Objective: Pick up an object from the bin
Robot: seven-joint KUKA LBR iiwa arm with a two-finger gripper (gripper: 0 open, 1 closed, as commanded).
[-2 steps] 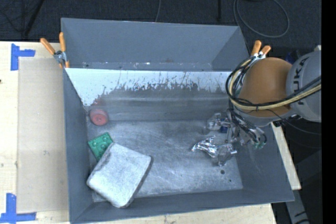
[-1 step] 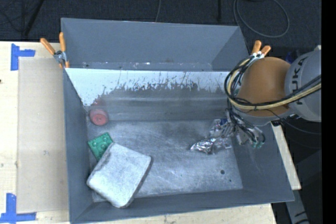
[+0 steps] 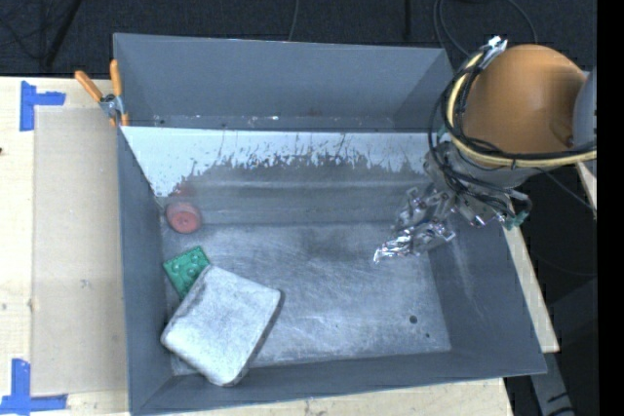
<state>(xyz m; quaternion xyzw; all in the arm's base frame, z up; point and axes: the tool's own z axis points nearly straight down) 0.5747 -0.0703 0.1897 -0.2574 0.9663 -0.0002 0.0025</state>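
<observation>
1. Now the arm (image 3: 517, 102), with its rounded orange cover and looped cables at the wrist, reaches into the grey metal bin (image 3: 283, 78) from the right
2. Its shiny metal jaws sit low in the bin's right half, close to the right wall and about midway between the back wall and the front wall, over bare grey floor; whether they stand wide or narrow I cannot tell
3. All three loose things lie on the bin's left side, well apart from the jaws
4. Furthest back, a small pink round thing (image 3: 183, 216) rests near the left wall, where the floor meets the back wall
5. Nearer the front, a small green block (image 3: 185, 268) sits by the left wall, near the pink round thing but apart from it
6. Just beside the green block, a grey-white pad (image 3: 222, 321), soft-looking with rounded corners, lies flat in the front left corner; it is the largest of the three, and its upper left edge meets the block
</observation>
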